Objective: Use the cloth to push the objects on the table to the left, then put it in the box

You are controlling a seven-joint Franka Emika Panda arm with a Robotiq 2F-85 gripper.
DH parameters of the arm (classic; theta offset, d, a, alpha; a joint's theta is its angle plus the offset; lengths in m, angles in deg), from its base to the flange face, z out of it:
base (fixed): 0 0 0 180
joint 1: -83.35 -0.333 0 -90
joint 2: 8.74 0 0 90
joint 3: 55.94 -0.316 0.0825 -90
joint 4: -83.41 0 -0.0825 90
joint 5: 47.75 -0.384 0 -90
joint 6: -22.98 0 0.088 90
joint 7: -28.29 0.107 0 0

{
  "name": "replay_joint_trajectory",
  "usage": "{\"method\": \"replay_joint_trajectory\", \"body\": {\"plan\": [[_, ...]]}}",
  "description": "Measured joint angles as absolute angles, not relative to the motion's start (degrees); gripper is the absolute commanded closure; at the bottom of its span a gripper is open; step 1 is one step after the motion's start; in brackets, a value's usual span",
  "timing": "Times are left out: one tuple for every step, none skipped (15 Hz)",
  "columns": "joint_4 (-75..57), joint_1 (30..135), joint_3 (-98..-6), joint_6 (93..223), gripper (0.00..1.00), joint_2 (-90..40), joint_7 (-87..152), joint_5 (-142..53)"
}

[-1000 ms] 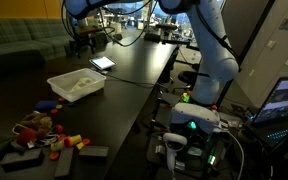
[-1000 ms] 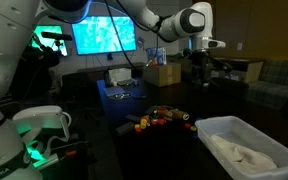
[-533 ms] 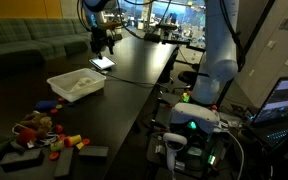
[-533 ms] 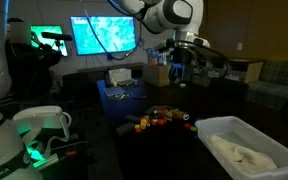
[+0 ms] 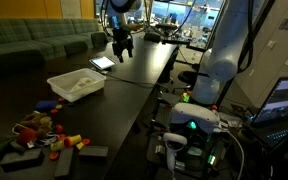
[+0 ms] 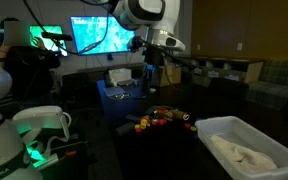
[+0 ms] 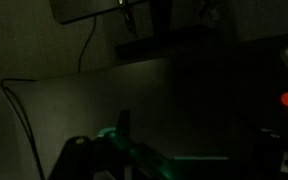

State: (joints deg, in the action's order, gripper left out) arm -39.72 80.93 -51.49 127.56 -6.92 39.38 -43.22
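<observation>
The pale cloth (image 5: 79, 86) lies inside the white box (image 5: 54, 84) on the dark table; both also show in an exterior view, the cloth (image 6: 240, 154) in the box (image 6: 212, 126). A pile of small colourful objects (image 5: 39, 130) lies on the table near the box, also seen in an exterior view (image 6: 164, 120). My gripper (image 5: 120, 50) hangs in the air above the far part of the table, well away from the box and the objects, and shows in an exterior view (image 6: 151, 74). Its fingers look spread and empty. The wrist view is very dark but the jaws show at the bottom.
A lit tablet (image 5: 102, 62) lies on the table beyond the box. Dark blocks (image 5: 92, 152) lie at the near end. The table's edge (image 5: 144, 100) borders a robot base with green lights (image 5: 194, 125). A cardboard box (image 6: 164, 74) and monitors (image 6: 104, 33) stand behind.
The arm has swung sideways over the far end of the table, carrying the gripper away from the sofa side toward the table's middle. The cloth, box and objects have not moved.
</observation>
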Motion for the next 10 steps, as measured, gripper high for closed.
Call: {"method": "replay_joint_trajectory", "body": {"plan": [[-43.1,81.1,-51.5,130.0,0.00,-4.5,39.0,-43.5],[-46.4,81.2,-51.5,132.8,0.00,-2.2,38.5,-43.9],[-49.7,81.3,-51.5,136.3,0.00,-0.1,38.0,-44.0],[-52.8,81.3,-51.5,140.1,0.00,1.8,37.8,-44.4],[-55.5,81.3,-51.6,143.9,0.00,3.5,37.7,-44.8],[-57.8,81.3,-51.6,147.6,0.00,4.8,37.6,-45.3],[-59.8,81.3,-51.6,151.3,0.00,5.9,37.5,-45.8],[-61.6,81.3,-51.7,155.1,0.00,6.8,37.2,-46.2],[-63.1,81.3,-51.7,158.5,0.00,7.4,36.9,-46.6],[-64.4,81.3,-51.8,161.3,0.00,7.9,36.4,-46.8]]}}
